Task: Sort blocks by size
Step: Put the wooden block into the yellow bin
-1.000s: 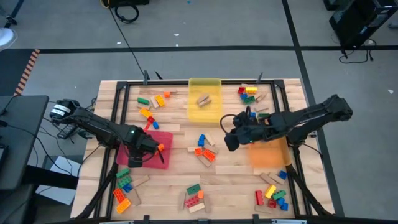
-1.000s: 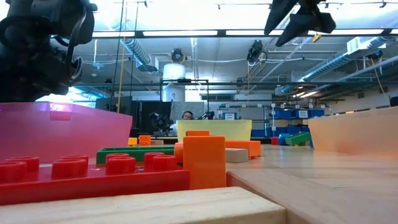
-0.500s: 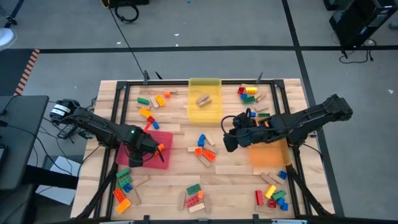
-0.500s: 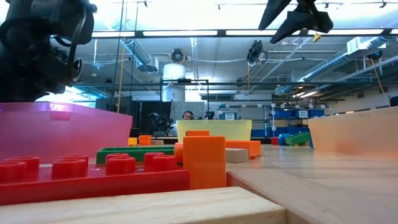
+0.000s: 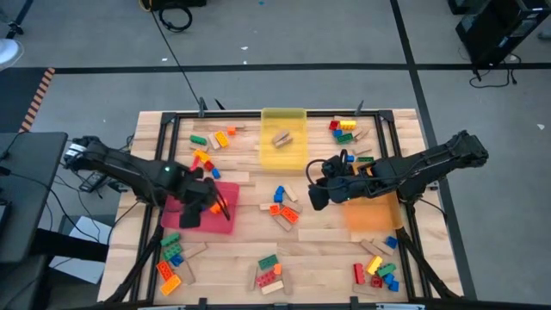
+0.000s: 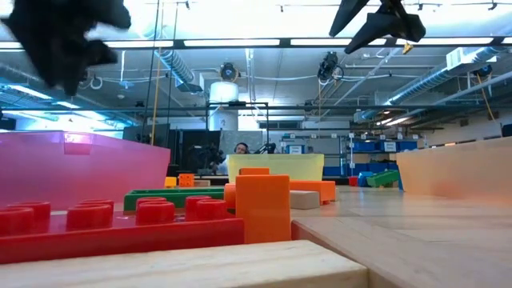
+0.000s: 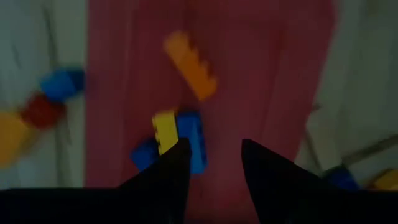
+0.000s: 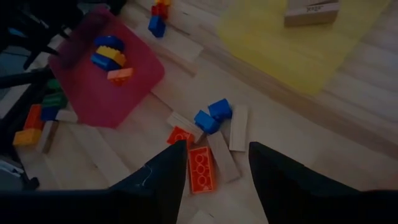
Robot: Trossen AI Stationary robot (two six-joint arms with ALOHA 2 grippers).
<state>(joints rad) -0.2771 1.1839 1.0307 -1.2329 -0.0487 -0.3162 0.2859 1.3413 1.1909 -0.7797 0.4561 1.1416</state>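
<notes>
My left gripper point(image 5: 205, 209) hangs open over the red tray point(image 5: 225, 191), pointing down, with nothing between its fingers point(image 7: 169, 180). In the tray lie an orange brick point(image 7: 189, 65) and a yellow and blue clump of bricks point(image 7: 177, 140). My right gripper point(image 5: 317, 195) hovers open and empty over the table's middle, above blue bricks point(image 8: 211, 116), a red brick point(image 8: 202, 168) and wooden blocks point(image 8: 238, 127) lying flat on the table. Two wooden blocks lie in the yellow tray point(image 5: 283, 151).
An orange tray point(image 5: 372, 213) sits right of centre. Loose brick piles lie at the far left point(image 5: 211, 142), far right point(image 5: 344, 129), near left point(image 5: 172, 254), near centre point(image 5: 269, 274) and near right point(image 5: 379, 271). A black frame point(image 5: 168, 138) edges the table.
My left gripper has risen up from the red tray, mostly in the last half second, and shows blurred in the low view. The bricks stay lying in the tray.
</notes>
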